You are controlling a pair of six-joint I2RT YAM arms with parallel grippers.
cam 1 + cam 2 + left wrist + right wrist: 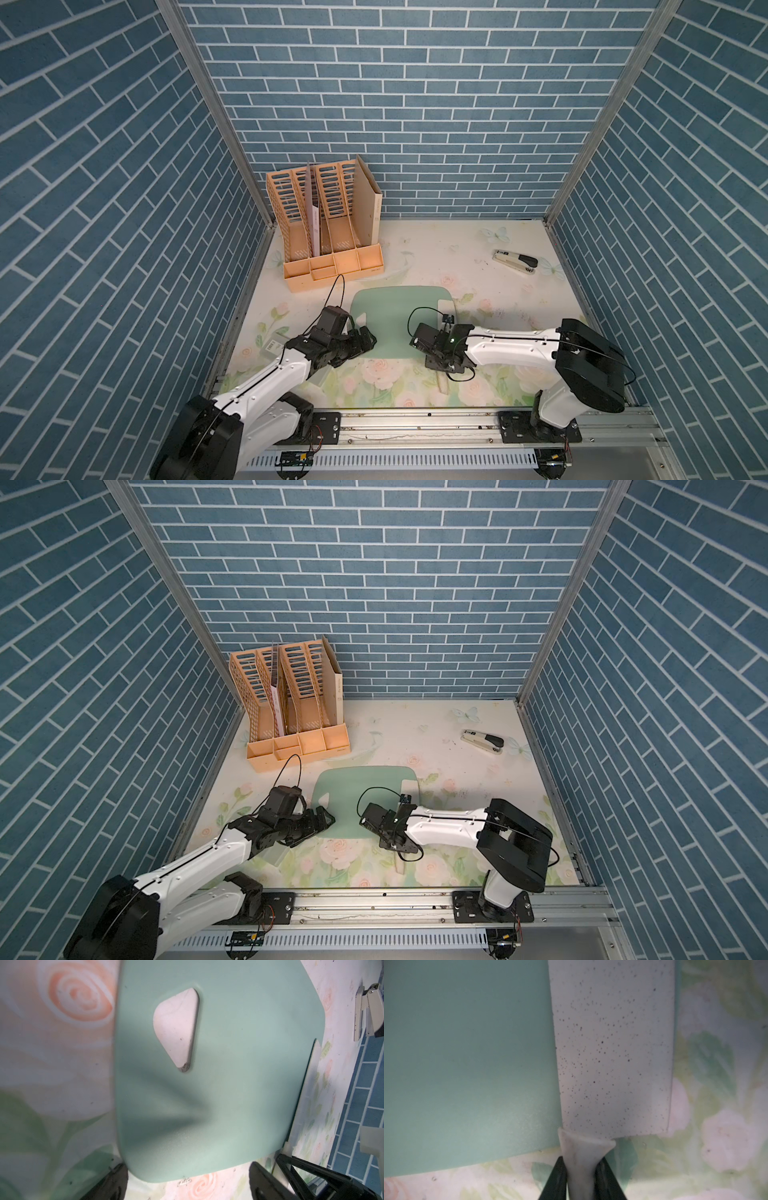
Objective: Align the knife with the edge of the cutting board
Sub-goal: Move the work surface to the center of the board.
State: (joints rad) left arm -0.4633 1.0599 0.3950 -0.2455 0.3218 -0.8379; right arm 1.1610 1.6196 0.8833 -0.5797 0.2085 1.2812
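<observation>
The pale-green cutting board [390,320] [361,800] lies flat mid-table, its rounded-triangle hole [176,1028] toward the left arm. The knife lies along the board's right side. Its speckled whitish blade [612,1043] [448,309] rests on the board [467,1064], nearly flush with that edge. My right gripper [581,1169] [442,357] is shut on the knife's cream handle [580,1153] just behind the blade. The handle's end [442,384] sticks out toward the front. My left gripper [187,1184] [368,336] stands open at the board's [239,1084] left front corner, holding nothing.
An orange file rack [328,232] stands at the back left. A black-and-silver stapler [515,262] [367,1012] lies at the back right. Beneath my left arm lie a translucent greenish piece [276,856] and a small barcoded box [272,345]. Blue brick walls enclose three sides.
</observation>
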